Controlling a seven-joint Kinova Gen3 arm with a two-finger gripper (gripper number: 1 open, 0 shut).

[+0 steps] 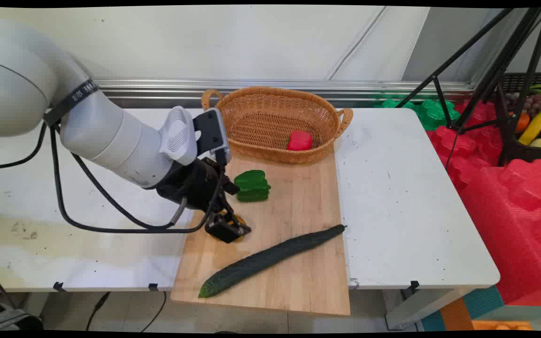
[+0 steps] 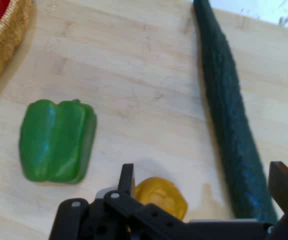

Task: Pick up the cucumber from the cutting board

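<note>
Above yellow pepper (image 2: pixel 159 197), fingers (image 2: pixel 126 181) apart

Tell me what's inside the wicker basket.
The basket holds one red pepper near its front right wall. Its near wall hides a strip of the floor; the rest looks bare.

arm (image 1: pixel 106 134) showing white rounded links, ribbed white wrist | black band lettered | black cables (image 1: pixel 64 197) hanging | gripper (image 1: pixel 227 230) black linkage, silver screws

Pale matt wooden board (image 1: pixel 298 263) — woven wicker basket (image 1: pixel 270 122), glossy smooth green pepper (image 2: pixel 58 141), bumpy-skinned cucumber (image 2: pixel 231 115)
</note>
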